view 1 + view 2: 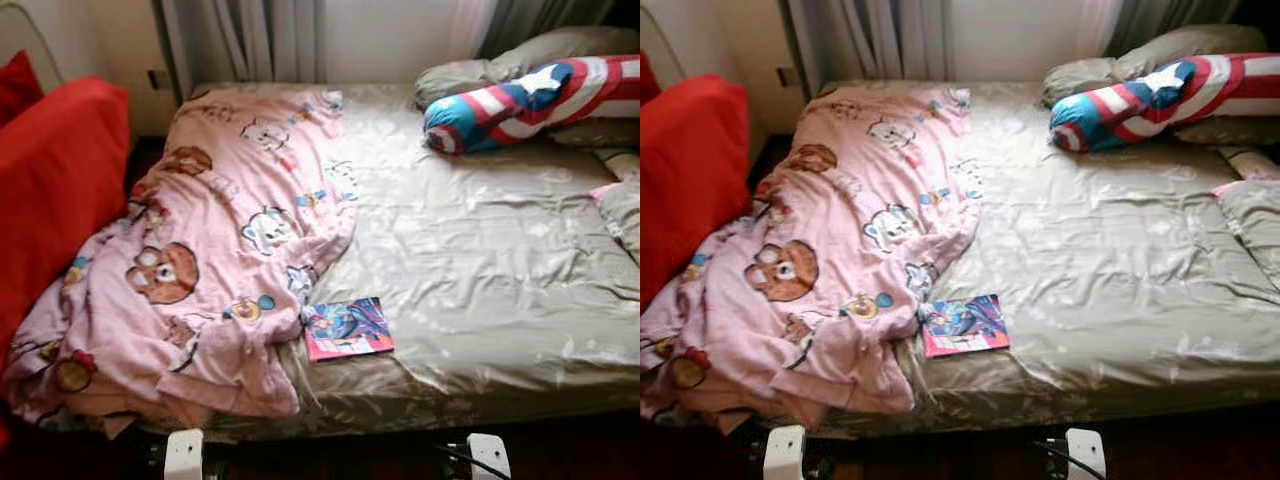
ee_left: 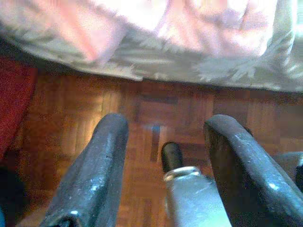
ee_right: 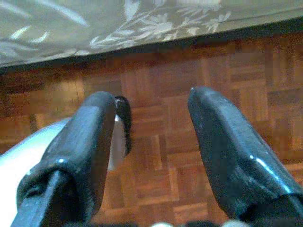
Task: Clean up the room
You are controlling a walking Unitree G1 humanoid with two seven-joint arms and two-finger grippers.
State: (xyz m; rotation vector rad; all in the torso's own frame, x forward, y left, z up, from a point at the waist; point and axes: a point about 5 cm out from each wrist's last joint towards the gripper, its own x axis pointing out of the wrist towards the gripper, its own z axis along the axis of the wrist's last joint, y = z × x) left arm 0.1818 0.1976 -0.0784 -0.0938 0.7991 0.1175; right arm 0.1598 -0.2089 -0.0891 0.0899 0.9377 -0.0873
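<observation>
A wide bed (image 1: pixel 480 290) with a shiny beige sheet stands before the robot, and a pink cartoon-print blanket (image 1: pixel 200 260) lies rumpled over its left half, spilling off the near corner. Just beside the blanket's edge, near the foot of the mattress, a colourful book (image 1: pixel 348 328) lies flat on the sheet. Up at the head end a red, white and blue bolster (image 1: pixel 530 100) with a star rests against grey pillows (image 1: pixel 520 60), well apart from the book. A red cushion (image 1: pixel 50 180) sits to the left of the bed, touching the blanket, with curtains (image 1: pixel 250 40) behind. Both arms hang low over the wooden parquet floor (image 3: pixel 227 61): the left gripper (image 2: pixel 163 142) and the right gripper (image 3: pixel 151 118) each have their black fingers spread with nothing between them. The blurred pale cloth above the left gripper is probably the overhanging sheet and blanket.
</observation>
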